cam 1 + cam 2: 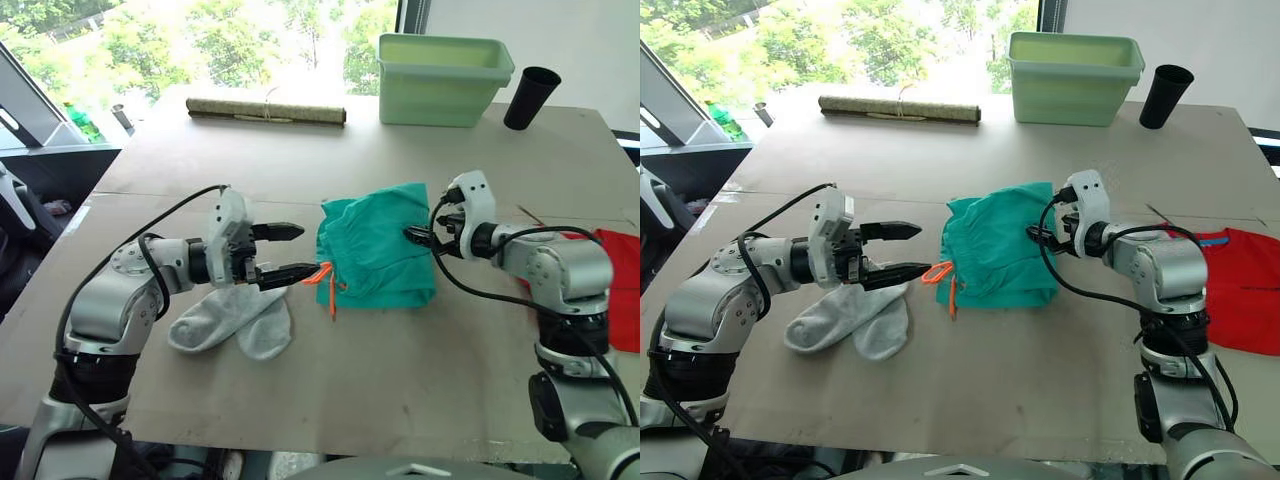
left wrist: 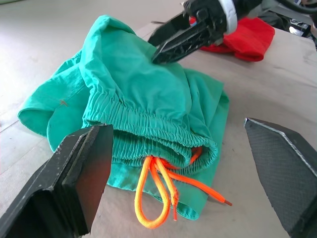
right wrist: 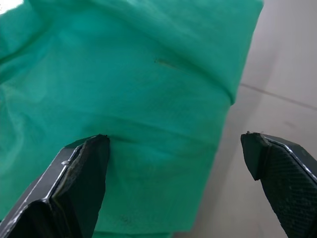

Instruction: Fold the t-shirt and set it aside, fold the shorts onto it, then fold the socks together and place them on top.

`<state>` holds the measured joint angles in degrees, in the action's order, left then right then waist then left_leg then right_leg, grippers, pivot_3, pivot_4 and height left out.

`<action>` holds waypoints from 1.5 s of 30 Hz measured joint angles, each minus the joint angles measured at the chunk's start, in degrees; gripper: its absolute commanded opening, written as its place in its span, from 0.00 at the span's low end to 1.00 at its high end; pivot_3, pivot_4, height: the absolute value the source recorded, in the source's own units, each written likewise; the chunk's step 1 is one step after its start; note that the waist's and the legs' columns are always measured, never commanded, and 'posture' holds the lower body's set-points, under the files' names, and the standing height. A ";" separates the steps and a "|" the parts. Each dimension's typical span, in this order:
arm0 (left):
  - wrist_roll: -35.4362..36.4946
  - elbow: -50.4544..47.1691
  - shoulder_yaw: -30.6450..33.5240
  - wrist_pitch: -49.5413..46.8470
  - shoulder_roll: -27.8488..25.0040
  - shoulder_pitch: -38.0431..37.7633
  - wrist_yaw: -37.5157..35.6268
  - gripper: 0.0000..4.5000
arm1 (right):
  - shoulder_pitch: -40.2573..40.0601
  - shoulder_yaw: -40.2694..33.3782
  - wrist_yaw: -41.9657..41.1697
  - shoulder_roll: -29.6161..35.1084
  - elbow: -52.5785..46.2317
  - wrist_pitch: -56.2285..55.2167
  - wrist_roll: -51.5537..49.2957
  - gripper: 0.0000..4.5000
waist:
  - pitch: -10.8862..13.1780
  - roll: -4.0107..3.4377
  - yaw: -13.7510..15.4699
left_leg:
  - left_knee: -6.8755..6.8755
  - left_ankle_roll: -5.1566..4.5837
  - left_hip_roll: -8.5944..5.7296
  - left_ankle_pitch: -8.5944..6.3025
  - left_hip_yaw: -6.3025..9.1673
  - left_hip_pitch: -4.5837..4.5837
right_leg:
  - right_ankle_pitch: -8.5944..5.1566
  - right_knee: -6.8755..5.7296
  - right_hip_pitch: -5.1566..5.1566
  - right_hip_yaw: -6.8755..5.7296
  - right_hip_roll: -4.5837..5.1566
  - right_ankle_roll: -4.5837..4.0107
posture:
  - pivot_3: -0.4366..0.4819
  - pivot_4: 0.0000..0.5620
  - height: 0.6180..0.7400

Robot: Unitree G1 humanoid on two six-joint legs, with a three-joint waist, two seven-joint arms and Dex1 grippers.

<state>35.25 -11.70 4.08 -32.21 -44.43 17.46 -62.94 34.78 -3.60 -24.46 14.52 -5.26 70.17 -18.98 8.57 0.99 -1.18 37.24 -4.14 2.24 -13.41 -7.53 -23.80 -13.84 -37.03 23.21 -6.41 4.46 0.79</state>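
One pair of shorts [image 1: 378, 245], teal, folded into a rough rectangle mid-table [image 1: 400, 390], elastic waistband gathered along its 9 o'clock edge. One orange drawstring [image 1: 325, 282] spilling from that edge onto the table in a loop and loose ends. Upper layer rumpled and lifted toward 12 o'clock.

Two grey socks [image 1: 232, 320], flat and partly overlapping, at 8 o'clock of the shorts, just beneath the left arm.

One red shirt [image 1: 1240, 290], at 3 o'clock of the shorts near the table's edge, partly behind the right arm, apart from the shorts.

Two grippers. Left gripper [image 1: 290, 252] at 9 o'clock of the shorts, fingers spread wide and empty, pointing at the waistband; lower finger just beside the drawstring, whether touching cannot be told. Right gripper [image 3: 173, 158] at 3 o'clock of the shorts, fingers wide apart in the wrist view, one tip [image 3: 94, 148] against the teal cloth, the other over bare table, gripping nothing.

At the far edge, toward 12 o'clock: one rolled mat [image 1: 266, 111], one pale green bin [image 1: 440, 80], one black cup [image 1: 530, 97], all well apart from the clothes.
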 measured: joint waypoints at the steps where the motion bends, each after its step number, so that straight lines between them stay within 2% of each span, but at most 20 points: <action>1: -0.03 -0.17 -0.03 0.15 0.42 -0.55 0.22 1.00 | -0.37 0.73 0.02 -1.08 1.88 -0.68 0.04 1.00 | 0.02 -0.03 -0.03 | -0.01 0.00 0.00 0.00 0.00 -0.01 | 0.00 0.00 0.01 0.00 0.00 0.00 | 0.48 0.27 1.00; 5: 0.09 -1.72 0.22 0.26 0.83 -3.40 0.72 1.00 | -0.55 3.40 -0.83 -1.93 4.65 -4.89 0.58 1.00 | -0.13 0.18 -0.78 | 0.04 0.01 0.02 0.00 0.01 0.06 | 0.00 -0.04 -0.04 0.04 0.00 0.01 | 0.48 0.27 1.00; 6: 0.27 -2.41 0.54 0.29 0.83 -3.96 0.74 1.00 | -0.80 3.71 -1.12 -1.93 4.72 -5.37 0.56 0.89 | -0.14 0.18 -0.91 | 0.04 0.02 0.03 0.00 0.00 0.08 | 0.00 -0.04 -0.04 0.05 0.01 0.01 | 0.48 0.27 1.00; 7: 0.41 -3.14 0.74 0.48 0.84 -4.49 0.70 1.00 | -1.20 3.81 -1.45 -1.80 4.59 -5.66 0.55 0.83 | -0.16 0.17 -1.00 | 0.03 0.04 0.04 0.01 0.01 0.09 | 0.00 -0.04 -0.05 0.05 0.01 0.01 | 0.48 0.27 1.00; 10: 0.75 -3.90 1.34 0.85 0.83 -5.65 0.60 1.00 | -3.31 5.60 -2.25 -0.15 2.57 -8.07 0.79 0.53 | -0.16 0.14 -1.04 | 0.01 0.06 0.05 0.01 0.02 0.09 | -0.01 -0.05 -0.03 0.04 0.01 0.00 | 0.48 0.27 1.00; 15: 0.98 -4.61 1.12 0.82 1.94 -5.21 0.76 1.00 | -9.47 10.83 -3.89 7.45 -9.23 -11.06 2.26 0.01 | -0.05 -0.02 -0.44 | -0.03 0.05 0.01 0.01 0.06 -0.02 | -0.01 0.02 0.01 0.02 0.05 0.01 | 0.48 0.27 1.00; 19: 1.15 -4.59 -0.88 0.22 4.16 -3.27 0.62 1.00 | -13.31 8.77 -4.35 13.83 -21.07 -9.83 1.23 0.01 | -0.01 -0.05 0.41 | -0.03 0.04 0.00 0.00 0.05 -0.06 | -0.02 0.11 0.02 0.02 0.06 0.03 | 0.48 0.27 1.00; 25: 2.30 -4.51 -3.13 -0.64 6.77 0.05 0.23 1.00 | -16.29 -4.98 -7.10 20.10 -35.16 -1.72 -7.19 0.01 | 0.01 -0.04 0.83 | -0.01 0.12 0.00 -0.07 0.08 -0.08 | -0.02 0.13 0.01 -0.01 0.06 0.03 | 0.48 0.27 1.00; 27: 2.50 -4.53 -4.21 -0.64 8.23 1.11 0.22 1.00 | -17.88 -10.96 -9.57 24.09 -37.74 0.98 -10.19 0.01 | 0.03 -0.08 1.21 | 0.02 -0.05 -0.02 -0.04 0.08 -0.11 | -0.02 0.15 0.00 -0.01 0.08 0.03 | 0.48 0.27 1.00; 28: 2.79 -4.59 -5.20 -0.79 9.26 1.66 0.18 1.00 | -19.04 -16.29 -11.92 28.21 -39.04 3.57 -12.46 0.01 | 0.05 -0.11 1.54 | 0.02 -0.09 -0.04 -0.06 0.07 -0.11 | -0.02 0.18 -0.01 0.01 0.10 0.03 | 0.48 0.27 1.00; 30: 3.16 -4.68 -6.30 -1.02 10.29 2.27 0.13 1.00 | -20.43 -22.49 -14.85 34.02 -39.31 7.11 -14.59 0.01 | 0.06 -0.11 1.93 | 0.07 -0.14 -0.04 -0.09 0.09 -0.14 | -0.01 0.21 -0.02 -0.01 0.09 0.03 | 0.48 0.27 1.00; 32: 3.37 -4.83 -7.43 -1.52 11.49 3.10 0.23 1.00 | -21.76 -30.65 -17.91 41.59 -37.31 10.79 -15.51 0.01 | 0.05 -0.08 1.96 | 0.08 -0.17 -0.02 -0.11 0.09 -0.13 | -0.02 0.23 -0.03 -0.01 0.08 0.02 | 0.48 0.27 1.00; 34: 4.11 -5.32 -7.83 -2.16 12.30 4.05 0.32 1.00 | -24.43 -33.43 -19.87 45.97 -33.85 10.30 -15.12 0.01 | 0.05 -0.08 1.90 | 0.08 -0.25 -0.01 -0.15 0.08 -0.11 | -0.03 0.22 -0.03 0.01 0.07 0.02 | 0.48 0.27 1.00; 35: 4.75 -5.94 -8.16 -2.55 12.48 4.70 0.28 1.00 | -27.64 -33.61 -21.69 49.77 -30.44 8.08 -14.15 0.01 | 0.05 -0.08 1.94 | 0.09 -0.26 -0.02 -0.16 0.07 -0.11 | -0.03 0.22 -0.04 0.01 0.06 0.02 | 0.48 0.27 1.00; 38: 5.56 -6.79 -8.35 -3.31 12.53 4.93 0.15 1.00 | -31.08 -31.74 -23.98 54.73 -19.92 1.07 -10.03 0.01 | 0.04 -0.08 1.80 | 0.11 -0.23 -0.02 -0.12 -0.01 -0.05 | -0.04 0.21 -0.05 0.09 0.04 0.05 | 0.48 0.27 1.00; 42: 5.60 -6.99 -9.05 -3.68 12.56 4.96 0.14 1.00 | -30.98 -19.53 -23.47 62.29 -2.28 -12.54 -0.10 0.01 | 0.05 -0.10 1.85 | 0.15 -0.19 -0.02 -0.09 -0.05 -0.04 | -0.13 0.20 -0.05 0.15 0.01 0.20 | 0.48 0.27 1.00; 45: 5.62 -7.55 -9.07 -3.74 12.76 4.95 0.65 1.00 | -26.67 -10.01 -22.64 62.32 8.31 -19.49 4.93 0.01 | 0.06 -0.13 1.86 | 0.16 -0.18 -0.02 -0.09 -0.08 -0.05 | -0.11 0.20 -0.04 0.19 0.00 0.19 | 0.48 0.27 1.00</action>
<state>40.86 -19.25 -4.99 -35.95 -31.67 22.41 -62.29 8.11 -13.61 -47.10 76.84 3.04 50.68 -14.05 8.63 0.86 0.68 37.40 -4.32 2.22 -13.50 -7.61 -23.85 -13.95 -36.83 23.17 -6.21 4.45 0.98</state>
